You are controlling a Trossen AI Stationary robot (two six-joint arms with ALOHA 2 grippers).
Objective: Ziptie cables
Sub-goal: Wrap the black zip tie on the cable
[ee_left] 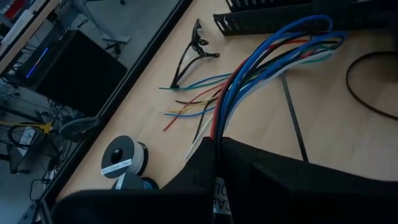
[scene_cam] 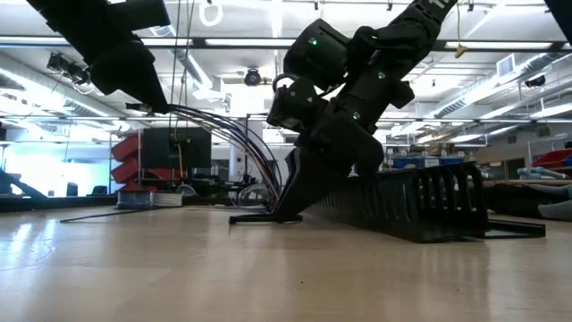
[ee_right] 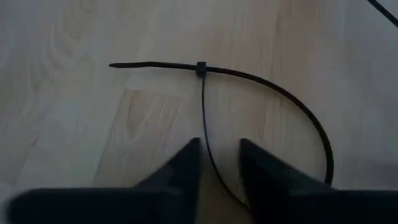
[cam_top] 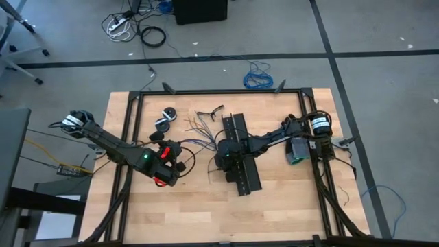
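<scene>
mid-table, the left gripper [cam_top: 167,162] clamped the cables [ee_left: 261,68] aloft while the right gripper [ee_right: 221,158], fingers narrowed around a looped ziptie [ee_right: 261,81], apparently needed that loop fed over the bundle.

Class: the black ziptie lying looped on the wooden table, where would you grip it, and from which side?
Grip the ziptie on its thin strap just below the locking head, coming straight down from above. It lies flat on the table, so only a top-down pinch fits; the right claw already straddles that strap.
</scene>
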